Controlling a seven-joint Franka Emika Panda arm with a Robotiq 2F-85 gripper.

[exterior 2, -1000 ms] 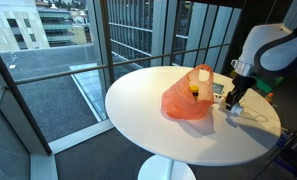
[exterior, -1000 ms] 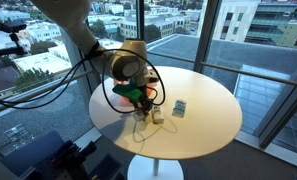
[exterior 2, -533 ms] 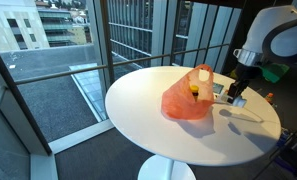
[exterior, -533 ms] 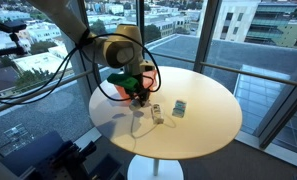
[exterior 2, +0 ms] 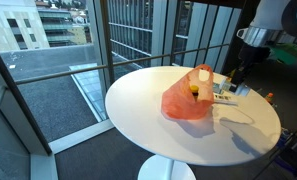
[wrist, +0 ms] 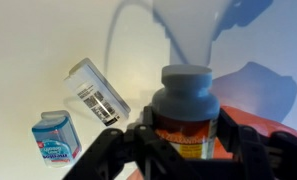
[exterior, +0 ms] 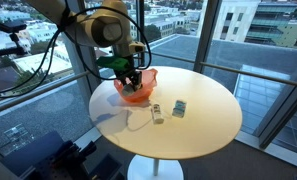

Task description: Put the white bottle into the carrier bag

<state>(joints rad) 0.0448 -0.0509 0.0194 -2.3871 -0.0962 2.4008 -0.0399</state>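
Observation:
My gripper [wrist: 188, 150] is shut on the bottle [wrist: 188, 95], which has a grey cap and an orange label on a white body. The orange carrier bag [exterior: 138, 90] stands open on the round white table [exterior: 203, 125]. In an exterior view my gripper [exterior: 132, 78] hangs over the bag's near rim. In the exterior view from the opposite side my gripper [exterior 2: 235, 76] is raised above the table to the right of the bag [exterior 2: 188, 100]. The bag's edge [wrist: 263, 135] shows beside the bottle in the wrist view.
A white box with a barcode [wrist: 98, 92] and a small blue-and-white pack [wrist: 56, 138] lie on the table beside the bag; they also show in an exterior view [exterior: 156, 114] [exterior: 178, 108]. Glass walls and railings surround the table.
My gripper has risen from the table with the bottle in it and moved across toward the carrier bag.

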